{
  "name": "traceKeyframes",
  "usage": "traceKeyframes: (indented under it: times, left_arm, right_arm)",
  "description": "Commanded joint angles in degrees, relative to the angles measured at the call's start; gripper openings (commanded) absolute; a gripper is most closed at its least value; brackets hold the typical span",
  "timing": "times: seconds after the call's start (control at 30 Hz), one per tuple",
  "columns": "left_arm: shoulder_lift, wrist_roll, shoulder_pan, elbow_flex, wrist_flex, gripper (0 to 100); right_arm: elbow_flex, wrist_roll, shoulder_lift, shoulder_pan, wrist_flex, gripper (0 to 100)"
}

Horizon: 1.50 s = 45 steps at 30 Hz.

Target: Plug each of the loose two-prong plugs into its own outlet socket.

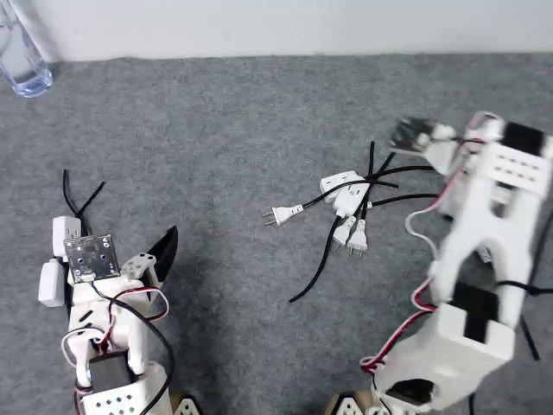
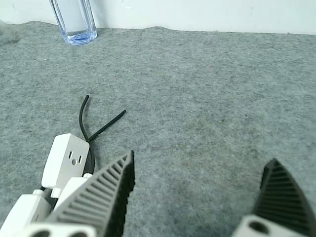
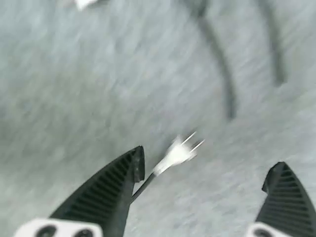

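Right gripper (image 3: 210, 158), fingers spread, hangs over a loose plug (image 3: 175, 153): the picking step, I judge; next, move left over the outlet cluster. Left gripper (image 2: 201, 160), also spread, is beside the outlet socket (image 2: 66, 158).

We see a grey felt surface (image 1: 216, 121) meeting a plain white wall (image 1: 285, 26) along its far edge, evenly lit, with 1 clear glass (image 1: 22, 62) beside that wall.
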Motion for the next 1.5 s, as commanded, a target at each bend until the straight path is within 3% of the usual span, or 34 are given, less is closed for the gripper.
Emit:
traceKeyframes:
  times: [0.0, 0.13, 0.37, 0.87, 1.47]
  left_arm:
    - [-0.62, -0.44, 0.35, -0.40, 0.35, 38]
    - [-0.62, -0.44, 0.35, -0.40, 0.09, 38]
    - [-0.62, -2.55, 0.62, -0.40, 0.00, 38]
    - [-0.62, -2.64, 0.62, -0.40, -0.79, 38]
    - [-0.62, -2.64, 0.70, -0.40, -0.62, 38]
  right_arm:
    - [-0.62, -7.82, -2.86, -5.93, -9.63, 37.6]
    - [-0.44, -14.07, 0.22, -10.59, -19.56, 37.6]
    - [-2.20, -14.33, 12.44, -11.91, -28.18, 37.6]
    - [-15.74, -14.33, 30.11, -12.62, -28.70, 37.6]
    - [-21.27, -14.33, 14.64, -17.36, -3.03, 37.6]
